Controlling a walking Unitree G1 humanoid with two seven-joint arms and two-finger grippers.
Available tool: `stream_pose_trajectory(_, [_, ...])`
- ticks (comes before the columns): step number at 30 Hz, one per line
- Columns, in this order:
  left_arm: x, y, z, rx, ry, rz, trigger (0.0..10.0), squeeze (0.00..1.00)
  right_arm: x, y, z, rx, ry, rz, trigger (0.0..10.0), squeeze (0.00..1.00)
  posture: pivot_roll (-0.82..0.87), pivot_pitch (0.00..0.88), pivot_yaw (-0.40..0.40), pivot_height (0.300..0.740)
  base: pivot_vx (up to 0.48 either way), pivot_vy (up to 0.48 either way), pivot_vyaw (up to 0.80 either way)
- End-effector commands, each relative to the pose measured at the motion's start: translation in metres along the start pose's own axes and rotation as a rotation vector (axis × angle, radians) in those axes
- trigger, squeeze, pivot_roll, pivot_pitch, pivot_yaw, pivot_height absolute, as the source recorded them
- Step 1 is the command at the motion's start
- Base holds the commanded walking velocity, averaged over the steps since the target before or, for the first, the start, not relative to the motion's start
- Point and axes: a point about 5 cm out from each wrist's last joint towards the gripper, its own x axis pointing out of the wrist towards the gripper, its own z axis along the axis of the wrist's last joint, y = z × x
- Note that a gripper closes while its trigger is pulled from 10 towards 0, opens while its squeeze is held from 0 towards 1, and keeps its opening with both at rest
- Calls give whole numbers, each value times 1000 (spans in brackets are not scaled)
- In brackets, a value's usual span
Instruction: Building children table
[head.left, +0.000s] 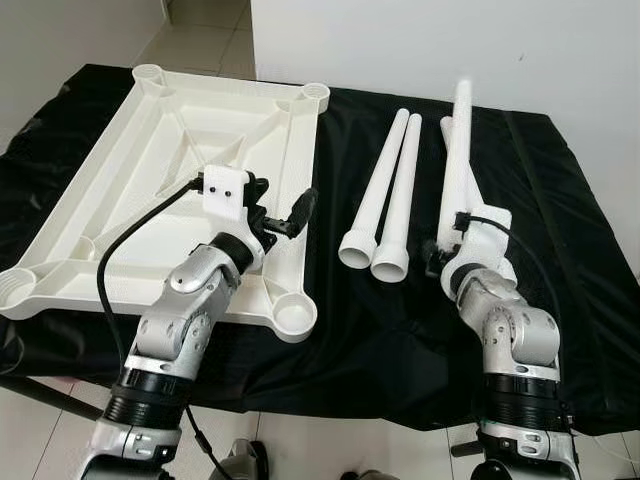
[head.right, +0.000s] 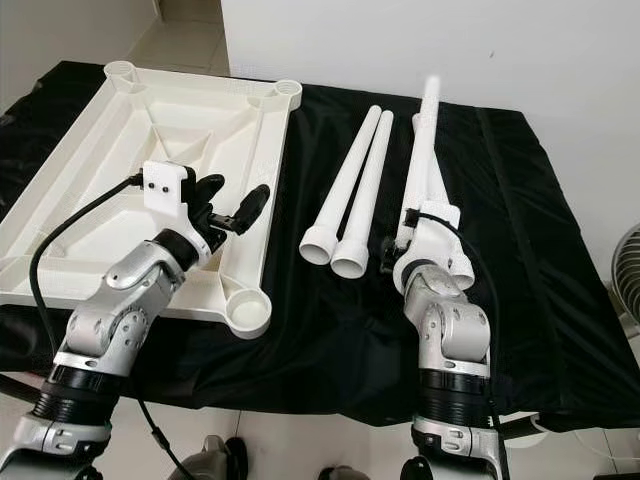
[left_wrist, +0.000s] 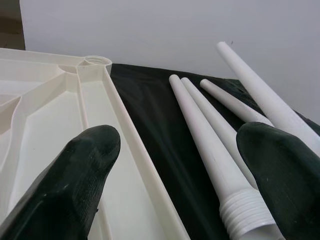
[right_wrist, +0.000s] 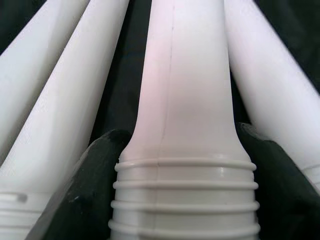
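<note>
Head views: black-draped bench against a white wall; white tabletop lying underside up on the robot's left half, ribs and corner sockets showing, near corner socket close to the bench edge. Left gripper held above the tabletop's right rim, fingers spread wide and released, gripping nothing. Two loose legs side by side on the cloth just right of the tabletop, wide threaded ends toward the robot. Right gripper clenched on the threaded end of a third leg, narrow tip raised and pointing away toward the wall; fourth leg lying just beside it, partly hidden behind. Left wrist view: both black fingers apart, tabletop rim and cloth between them, threaded leg end nearby. Right wrist view: held leg's threaded collar seated between the two fingers, pads touching either side; neighbouring legs close on both flanks.
</note>
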Motion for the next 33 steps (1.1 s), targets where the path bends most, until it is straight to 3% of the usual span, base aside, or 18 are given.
stream_pose_trajectory(1, [1,-6,0,-8,7,-130,10000,0,-2,1,8,9,-54,13,0,0,-1,140,-8,740,0,0,0])
stream_pose_trajectory(2, [3,-4,4,-22,-4,-141,10000,145,-3,2,13,-7,-105,13,0,0,2,140,-9,740,0,0,0])
stream_pose_trajectory(3, [3,-4,4,-22,-4,-141,10000,145,-3,2,13,-7,-105,13,0,0,2,140,-9,740,0,0,0])
stream_pose_trajectory(4, [5,-3,8,-48,-24,-154,10000,1000,-4,2,18,-40,-169,6,3922,0,4,139,-9,740,0,0,0])
stream_pose_trajectory(5, [5,-3,8,-48,-24,-154,10000,1000,-4,2,18,-40,-169,6,3922,0,4,139,-9,740,0,0,0])
stream_pose_trajectory(6, [7,-4,11,-62,-28,-168,10000,1000,-5,5,21,-59,-226,44,10000,0,4,139,-9,740,0,0,0])
stream_pose_trajectory(7, [10,-7,14,-75,-24,-196,10000,831,-8,10,25,-36,-277,122,10000,0,9,135,-14,740,0,0,0])
stream_pose_trajectory(8, [10,-7,14,-75,-24,-196,10000,831,-8,10,25,-36,-277,122,10000,0,9,135,-14,740,0,0,0])
stream_pose_trajectory(9, [12,-9,15,-81,-19,-216,10000,533,-10,13,26,-14,-310,176,10000,0,9,135,-14,740,0,0,0])
stream_pose_trajectory(11, [13,-11,16,-87,-11,-235,10000,533,-13,15,28,-7,-349,222,10000,0,10,136,-14,740,0,0,0])
stream_pose_trajectory(12, [16,-15,17,-109,-2,-263,10000,0,-18,20,29,-10,-390,306,10000,0,17,133,-19,740,0,0,0])
stream_pose_trajectory(13, [20,-19,19,-137,4,-293,10000,0,-23,25,28,-14,-422,398,10000,0,17,133,-19,740,0,0,0])
stream_pose_trajectory(14, [20,-19,19,-137,4,-293,10000,0,-23,25,28,-14,-422,398,10000,0,17,133,-19,740,0,0,0])
stream_pose_trajectory(16, [27,-27,24,-230,28,-361,10000,0,-32,33,27,-36,-463,527,10000,0,19,131,-21,740,0,0,0])
stream_pose_trajectory(23, [40,-36,37,-354,37,-467,10000,0,-41,45,20,-97,-498,662,10000,0,17,129,-21,740,0,0,0])
stream_pose_trajectory(33, [43,-48,50,-441,47,-614,10000,0,-41,48,13,-135,-519,728,10000,0,15,128,-16,740,0,0,0])
